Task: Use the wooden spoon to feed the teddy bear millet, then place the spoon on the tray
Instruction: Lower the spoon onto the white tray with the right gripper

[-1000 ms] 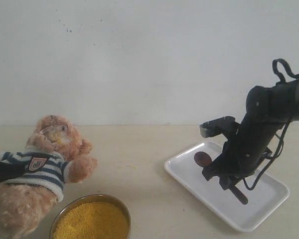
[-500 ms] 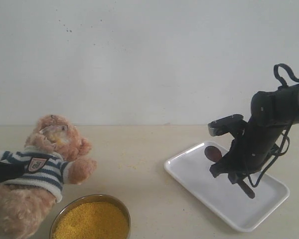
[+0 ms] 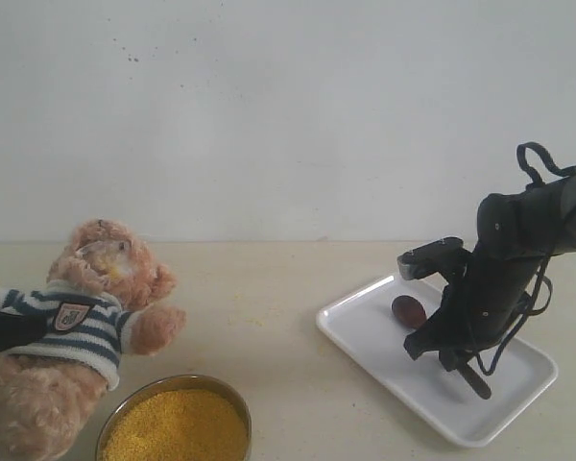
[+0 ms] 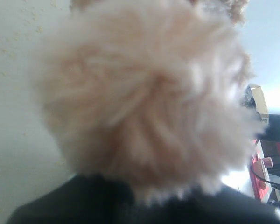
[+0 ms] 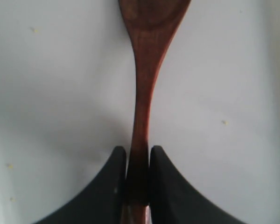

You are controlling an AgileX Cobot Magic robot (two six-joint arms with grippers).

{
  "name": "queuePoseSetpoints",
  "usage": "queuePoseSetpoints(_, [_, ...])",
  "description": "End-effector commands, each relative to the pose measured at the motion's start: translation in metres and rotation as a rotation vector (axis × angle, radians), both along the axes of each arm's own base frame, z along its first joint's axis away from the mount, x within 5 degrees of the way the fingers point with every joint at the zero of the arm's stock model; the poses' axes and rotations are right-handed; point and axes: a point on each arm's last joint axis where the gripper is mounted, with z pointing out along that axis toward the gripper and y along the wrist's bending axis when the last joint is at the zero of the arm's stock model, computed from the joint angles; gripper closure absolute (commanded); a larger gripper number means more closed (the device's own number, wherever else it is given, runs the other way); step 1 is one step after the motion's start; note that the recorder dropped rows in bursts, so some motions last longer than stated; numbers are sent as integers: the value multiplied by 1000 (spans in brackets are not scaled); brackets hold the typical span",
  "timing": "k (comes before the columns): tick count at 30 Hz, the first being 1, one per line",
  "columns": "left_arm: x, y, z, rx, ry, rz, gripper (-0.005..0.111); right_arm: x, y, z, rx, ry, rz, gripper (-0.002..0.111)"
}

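Right gripper (image 5: 138, 156) tight on wooden spoon (image 5: 147, 70), low inside tray (image 3: 365, 336) rim.

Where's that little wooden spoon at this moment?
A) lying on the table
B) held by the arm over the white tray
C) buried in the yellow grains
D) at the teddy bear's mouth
B: the right gripper is shut on the handle of the wooden spoon, whose bowl is over the tray, far from the teddy bear and the millet.

Bare lab-style test bench: plain white wall (image 3: 269, 115), beige tabletop (image 3: 269, 279)
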Motion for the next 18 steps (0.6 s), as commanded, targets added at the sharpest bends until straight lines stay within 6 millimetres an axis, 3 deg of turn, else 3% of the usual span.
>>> queuePoseSetpoints(1, [1,-1,2,-19,-17,3,103,-2,-4,-2,-6,30,-3,108])
queuePoseSetpoints(18, [1,-1,2,-19,-17,3,103,-5,-5,-2,-3,65,-42,107])
